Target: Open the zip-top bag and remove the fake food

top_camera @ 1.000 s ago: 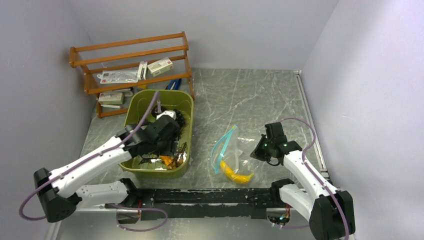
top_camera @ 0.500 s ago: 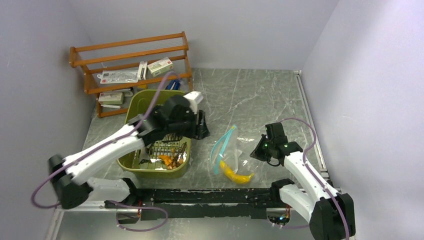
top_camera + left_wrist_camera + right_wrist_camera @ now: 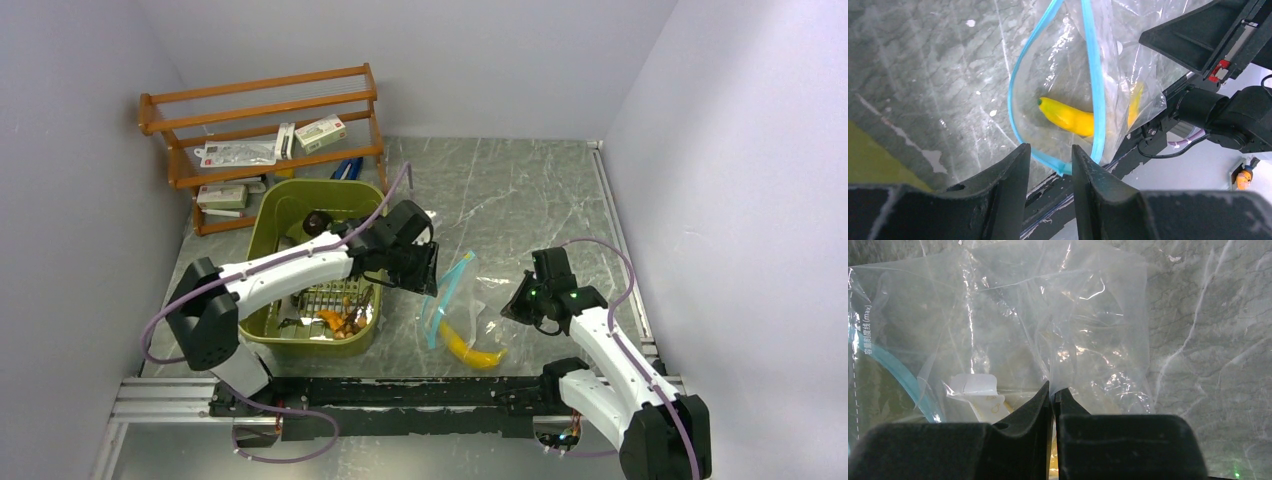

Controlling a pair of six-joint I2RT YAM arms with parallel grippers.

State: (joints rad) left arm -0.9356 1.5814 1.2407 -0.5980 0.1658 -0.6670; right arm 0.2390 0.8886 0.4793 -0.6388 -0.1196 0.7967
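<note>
Removal step in hand: zip-top bag [image 3: 462, 300] lies open-mouthed, right gripper [image 3: 1054, 390] seemingly pinched closed on its plastic. Left gripper [image 3: 1050, 150] empty, jaws slightly parted, to be lowered onto the banana [image 3: 1068, 116] inside

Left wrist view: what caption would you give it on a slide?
The left arm's open fingers hover over the gaping zip-top bag, a yellow toy banana inside.
</note>
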